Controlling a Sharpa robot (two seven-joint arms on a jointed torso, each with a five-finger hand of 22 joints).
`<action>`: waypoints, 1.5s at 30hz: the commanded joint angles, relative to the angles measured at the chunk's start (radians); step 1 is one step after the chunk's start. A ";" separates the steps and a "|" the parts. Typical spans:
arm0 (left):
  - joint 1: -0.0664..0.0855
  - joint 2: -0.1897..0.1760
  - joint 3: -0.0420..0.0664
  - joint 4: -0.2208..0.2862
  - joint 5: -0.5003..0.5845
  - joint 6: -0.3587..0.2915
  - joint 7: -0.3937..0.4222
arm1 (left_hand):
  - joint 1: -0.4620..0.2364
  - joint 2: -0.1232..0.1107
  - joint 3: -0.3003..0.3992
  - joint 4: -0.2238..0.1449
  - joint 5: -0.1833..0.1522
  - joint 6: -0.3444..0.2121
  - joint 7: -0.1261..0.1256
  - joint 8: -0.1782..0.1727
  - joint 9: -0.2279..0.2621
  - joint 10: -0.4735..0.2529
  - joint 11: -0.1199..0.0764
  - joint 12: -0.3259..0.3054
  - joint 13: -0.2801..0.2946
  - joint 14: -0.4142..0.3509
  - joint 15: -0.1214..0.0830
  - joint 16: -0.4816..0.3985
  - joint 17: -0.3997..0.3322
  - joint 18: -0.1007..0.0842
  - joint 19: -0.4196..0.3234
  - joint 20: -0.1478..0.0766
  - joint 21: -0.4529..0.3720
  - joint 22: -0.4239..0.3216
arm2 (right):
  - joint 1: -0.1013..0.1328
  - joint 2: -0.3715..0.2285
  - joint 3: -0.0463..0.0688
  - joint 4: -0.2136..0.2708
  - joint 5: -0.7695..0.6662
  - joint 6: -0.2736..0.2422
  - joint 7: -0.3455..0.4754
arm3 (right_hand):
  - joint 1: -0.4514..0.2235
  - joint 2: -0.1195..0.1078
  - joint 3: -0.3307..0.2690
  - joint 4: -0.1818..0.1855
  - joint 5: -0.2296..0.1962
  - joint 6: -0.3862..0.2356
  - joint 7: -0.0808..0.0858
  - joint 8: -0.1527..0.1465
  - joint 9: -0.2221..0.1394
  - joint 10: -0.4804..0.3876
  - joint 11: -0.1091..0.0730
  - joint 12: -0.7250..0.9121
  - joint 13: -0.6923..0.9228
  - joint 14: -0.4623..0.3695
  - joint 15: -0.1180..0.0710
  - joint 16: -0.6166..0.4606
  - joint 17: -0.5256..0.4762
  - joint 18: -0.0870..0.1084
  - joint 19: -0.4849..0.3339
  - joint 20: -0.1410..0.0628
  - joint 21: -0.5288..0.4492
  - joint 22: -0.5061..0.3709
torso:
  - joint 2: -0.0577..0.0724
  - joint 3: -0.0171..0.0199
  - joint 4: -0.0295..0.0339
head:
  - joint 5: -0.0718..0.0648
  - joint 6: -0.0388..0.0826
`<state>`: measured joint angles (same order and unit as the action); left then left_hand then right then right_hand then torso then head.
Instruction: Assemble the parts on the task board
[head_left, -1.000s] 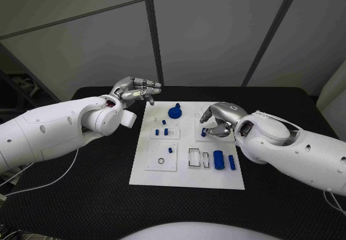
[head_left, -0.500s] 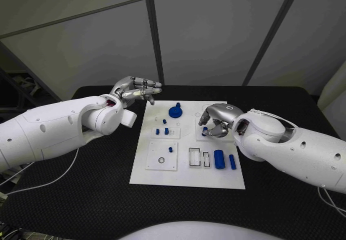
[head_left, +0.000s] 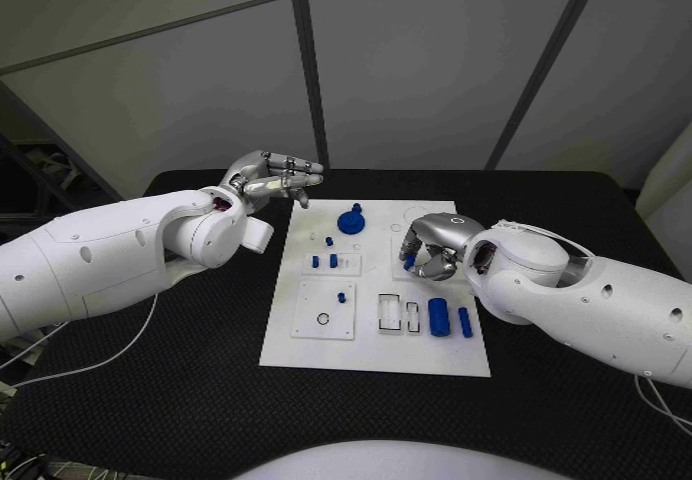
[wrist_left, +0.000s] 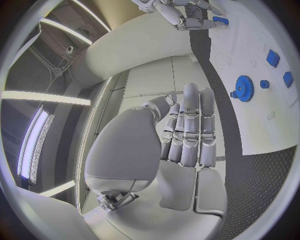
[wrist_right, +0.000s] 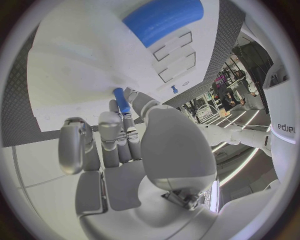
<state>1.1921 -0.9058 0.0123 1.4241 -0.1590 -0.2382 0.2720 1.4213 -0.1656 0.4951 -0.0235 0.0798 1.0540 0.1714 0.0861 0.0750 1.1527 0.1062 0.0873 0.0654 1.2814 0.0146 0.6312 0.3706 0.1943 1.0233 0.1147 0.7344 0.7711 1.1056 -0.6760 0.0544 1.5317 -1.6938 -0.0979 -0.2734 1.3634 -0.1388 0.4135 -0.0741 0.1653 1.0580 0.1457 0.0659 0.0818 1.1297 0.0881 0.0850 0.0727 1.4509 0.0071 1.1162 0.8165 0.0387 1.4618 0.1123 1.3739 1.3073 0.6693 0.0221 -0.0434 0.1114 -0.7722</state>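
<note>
My right robot hand (head_left: 433, 250) is drawing nearer along the right of the white task board (head_left: 378, 350), closing on a small blue plastic peg (wrist_right: 121, 100) still standing on it, so picking the peg up looks close; my left robot hand (head_left: 271, 180) hovers open far-left.

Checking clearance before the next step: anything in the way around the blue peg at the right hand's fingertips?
Nothing visible. The right hand has its fingertips around a small blue peg still standing on the white board. The wrist view shows only plain board around the peg's tip; the big blue cylinder lies well clear.
</note>
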 joint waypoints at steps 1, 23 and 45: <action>0.001 0.000 0.001 0.000 0.004 0.010 0.002 | -0.007 0.006 -0.002 -0.001 -0.004 0.000 0.003 -0.004 -0.001 -0.004 0.001 -0.004 0.000 -0.004 0.001 -0.005 -0.001 -0.011 -0.006 0.003 -0.007 -0.001 | 0.002 -0.001 0.000 0.003 0.001 0.008 -0.008 | -0.002 0.012 0.013 0.000 -0.003 0.014 -0.001 0.008 0.002 0.020 -0.001 0.005 0.000 0.003 -0.008 0.008 0.005 0.009 0.020 -0.006 0.010 0.112 | 0.000 0.0000 0.0003 | -0.002 0.000; 0.001 -0.001 0.001 -0.005 0.004 0.007 0.000 | -0.009 0.009 -0.002 0.000 -0.004 0.000 0.003 -0.004 -0.001 -0.004 0.002 -0.004 0.000 -0.004 0.001 -0.006 -0.001 -0.011 -0.005 0.004 -0.007 -0.002 | 0.002 -0.048 0.001 0.083 -0.049 -0.209 -0.033 | 0.030 0.068 0.053 -0.015 0.013 0.153 -0.052 0.067 0.070 0.202 -0.063 0.048 0.045 0.017 -0.062 0.063 0.063 -0.019 0.074 -0.057 0.124 0.205 | -0.002 -0.0006 0.0007 | 0.001 -0.002; -0.001 0.025 0.001 -0.019 0.004 0.013 -0.003 | -0.008 0.010 -0.002 0.000 -0.003 0.001 0.003 -0.004 -0.001 -0.004 0.002 -0.004 0.000 -0.004 0.001 -0.006 -0.001 -0.011 -0.005 0.004 -0.008 -0.002 | -0.016 0.096 -0.043 0.169 0.094 -0.218 0.120 | 0.026 0.061 0.073 -0.027 0.016 0.142 -0.047 0.058 0.086 0.194 -0.059 0.033 0.054 0.013 -0.060 0.058 0.051 -0.021 0.077 -0.058 0.130 0.211 | -0.002 -0.0028 0.0068 | 0.039 -0.012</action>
<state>1.1902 -0.8831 0.0123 1.4056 -0.1588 -0.2368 0.2676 1.4173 -0.1616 0.4952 -0.0235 0.0798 1.0540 0.1713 0.0861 0.0752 1.1527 0.1062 0.0879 0.0655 1.2814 0.0146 0.6312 0.3708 0.1944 1.0233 0.1147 0.7305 0.7698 1.0890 -0.5867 0.0109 1.7093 -1.6292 -0.3225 -0.1993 1.3650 -0.0978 0.4801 -0.1035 0.1762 1.2004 0.0960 0.1264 0.1028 1.2902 0.0589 0.1214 0.1253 1.4632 -0.0485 1.1755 0.8686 0.0223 1.4672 0.0604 1.5054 1.3077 0.6661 0.0188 -0.0372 0.1469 -0.7827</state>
